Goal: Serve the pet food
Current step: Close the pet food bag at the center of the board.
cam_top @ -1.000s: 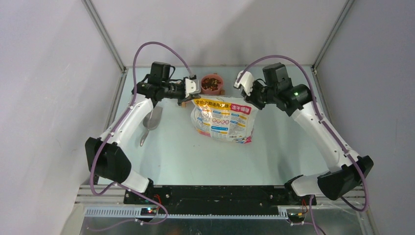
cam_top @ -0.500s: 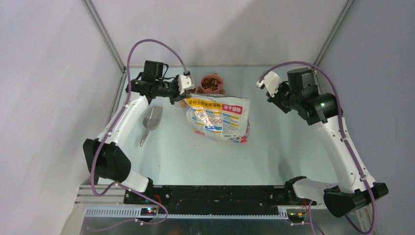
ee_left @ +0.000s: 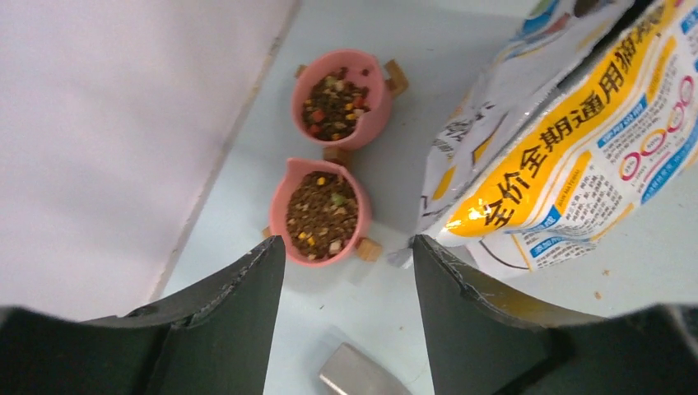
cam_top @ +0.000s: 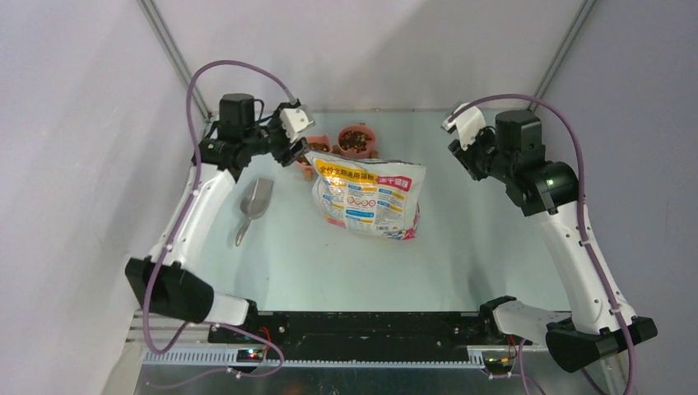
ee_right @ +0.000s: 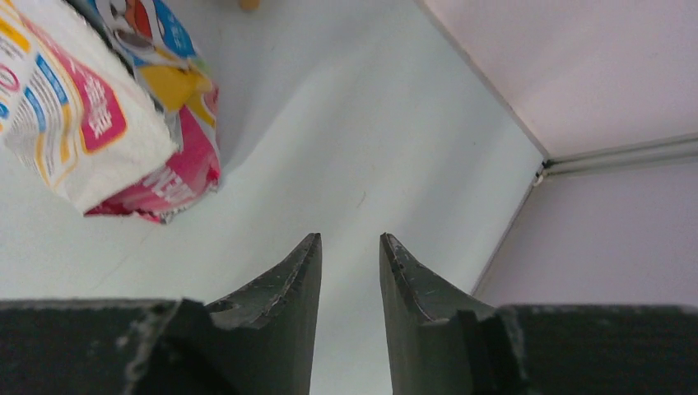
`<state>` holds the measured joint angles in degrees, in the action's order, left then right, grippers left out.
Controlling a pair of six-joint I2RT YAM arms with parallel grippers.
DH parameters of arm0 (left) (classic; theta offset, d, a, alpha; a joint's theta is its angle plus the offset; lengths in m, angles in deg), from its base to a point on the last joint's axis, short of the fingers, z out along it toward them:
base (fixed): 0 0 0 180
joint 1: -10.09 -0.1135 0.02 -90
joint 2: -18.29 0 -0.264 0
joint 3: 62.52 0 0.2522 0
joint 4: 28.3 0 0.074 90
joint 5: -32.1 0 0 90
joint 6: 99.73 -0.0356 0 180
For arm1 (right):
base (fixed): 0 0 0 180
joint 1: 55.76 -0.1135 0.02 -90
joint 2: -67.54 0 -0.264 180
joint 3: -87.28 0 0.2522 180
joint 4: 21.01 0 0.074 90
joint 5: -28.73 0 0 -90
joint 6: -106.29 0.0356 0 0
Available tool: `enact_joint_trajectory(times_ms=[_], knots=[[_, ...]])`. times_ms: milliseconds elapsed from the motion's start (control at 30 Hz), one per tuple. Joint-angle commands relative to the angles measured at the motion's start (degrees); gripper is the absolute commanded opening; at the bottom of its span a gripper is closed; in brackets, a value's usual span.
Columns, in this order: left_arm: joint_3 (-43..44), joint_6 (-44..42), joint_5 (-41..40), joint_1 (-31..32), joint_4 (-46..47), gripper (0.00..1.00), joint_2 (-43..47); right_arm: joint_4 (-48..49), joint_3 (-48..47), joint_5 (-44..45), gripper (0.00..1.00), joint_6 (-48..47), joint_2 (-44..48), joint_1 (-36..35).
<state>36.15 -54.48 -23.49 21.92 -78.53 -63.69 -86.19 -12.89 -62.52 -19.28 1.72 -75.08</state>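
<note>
Pet food [ee_left: 323,214] fills two pink bowls, the near bowl [ee_left: 286,191] and the far bowl [ee_left: 374,123], which stand at the back of the table [cam_top: 288,247]. In the top view the kibble [cam_top: 355,140] shows in both. The printed cat-food bag [cam_top: 366,196] rests just in front and to the right of them, with no gripper touching it. My left gripper [ee_left: 346,240] hangs open above and left of the bowls with nothing between its fingers. My right gripper [ee_right: 350,237] is open too, off to the right of the bag [ee_right: 90,107] over bare table.
A grey metal scoop [cam_top: 252,206] lies left of the bag, its bowl end [ee_left: 358,374] showing below my left gripper. Walls close the table at the left, back and right. A few stray crumbs lie near the bag.
Both grippers have opened and drawn away from the bag's top, the left arm going left and up, the right arm going right. The bag now sits unheld.
</note>
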Motion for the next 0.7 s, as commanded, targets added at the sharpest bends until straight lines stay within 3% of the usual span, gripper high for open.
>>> enact_joint_trajectory(times_ms=[0, 100, 233, 400, 467, 533, 667], knots=[[-4.7, 4.0, -4.7, -0.6, 12.9, 0.66, 8.7, 8.1, -0.6, -9.0, 0.40, 8.0, 0.2, 0.1], [-9.8, 7.6, -3.8, -0.5, 19.1, 0.71, 12.9, 10.8, -0.9, -21.8, 0.47, 11.8, -1.3, -0.1], [-15.9, 17.4, 1.0, -0.5, 28.1, 0.73, 17.7, 15.9, -0.9, -28.0, 0.50, 18.3, -4.6, -2.0], [-23.2, 39.1, 2.7, 0.5, 44.5, 0.73, 20.9, 20.4, -2.7, -23.2, 0.47, 26.8, -11.3, -6.0], [-24.8, 49.9, 1.1, 1.0, 46.9, 0.73, 21.3, 20.1, -4.3, -20.4, 0.45, 29.5, -14.2, -7.4], [-25.2, 54.3, -1.2, 1.5, 46.2, 0.72, 21.3, 19.3, -6.0, -17.4, 0.42, 31.9, -16.8, -8.7], [-25.0, 55.1, -3.5, 1.8, 42.3, 0.72, 21.2, 15.7, -9.9, -14.3, 0.40, 31.9, -21.1, -11.6]])
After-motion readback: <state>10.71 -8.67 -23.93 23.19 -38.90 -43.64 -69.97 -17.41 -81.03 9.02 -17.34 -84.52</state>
